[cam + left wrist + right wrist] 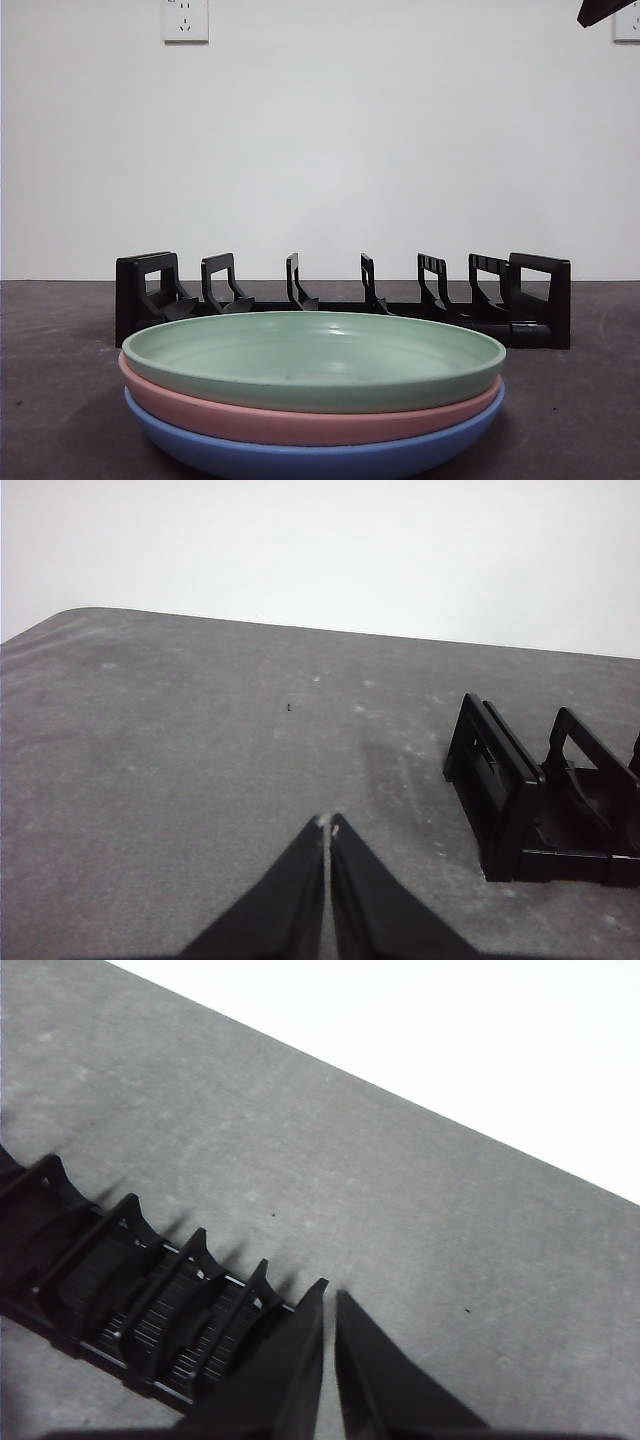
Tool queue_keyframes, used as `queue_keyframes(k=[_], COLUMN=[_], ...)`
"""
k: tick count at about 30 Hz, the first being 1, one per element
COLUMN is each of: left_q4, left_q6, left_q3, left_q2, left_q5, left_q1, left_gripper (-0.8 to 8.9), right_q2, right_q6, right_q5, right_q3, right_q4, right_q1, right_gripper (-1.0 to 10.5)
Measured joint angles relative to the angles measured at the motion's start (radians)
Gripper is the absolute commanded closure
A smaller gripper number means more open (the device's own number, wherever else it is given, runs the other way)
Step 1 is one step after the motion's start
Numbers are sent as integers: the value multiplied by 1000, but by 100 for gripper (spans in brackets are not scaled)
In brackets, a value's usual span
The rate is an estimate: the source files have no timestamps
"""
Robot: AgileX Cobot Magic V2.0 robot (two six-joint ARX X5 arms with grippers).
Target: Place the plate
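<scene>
Three plates lie stacked in front of the black rack [340, 300]: the green plate [315, 358] on top, the pink plate [300, 420] under it, and the blue plate [300, 455] lowest, cut off by the picture edge. Both the left gripper [328, 825] and the right gripper [330, 1290] hold nothing, jaws together, above the table [180, 760] beside the rack's ends. No writing can be read anywhere.

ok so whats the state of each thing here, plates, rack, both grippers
green plate: top of the stack, lying flat
pink plate: middle of the stack
blue plate: bottom, on the table
rack: behind the stack, every slot bare
left gripper: jaws shut, holding nothing, beside the rack's end
right gripper: jaws shut, holding nothing, above the rack
</scene>
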Motion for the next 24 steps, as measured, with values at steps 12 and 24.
queue_keyframes(k=[12,24], left_q4=[2,3], left_q6=[0,0], left_q3=[0,0], left_q2=[0,0], left_q5=[0,0], left_q1=[0,0], left_gripper=[806,806], right_q2=[-299,-895], right_q6=[85,191], right_q5=[191,222], right_q3=[-414,-1030], right_q4=[321,380], right_q1=[-102,-134], right_gripper=[929,929])
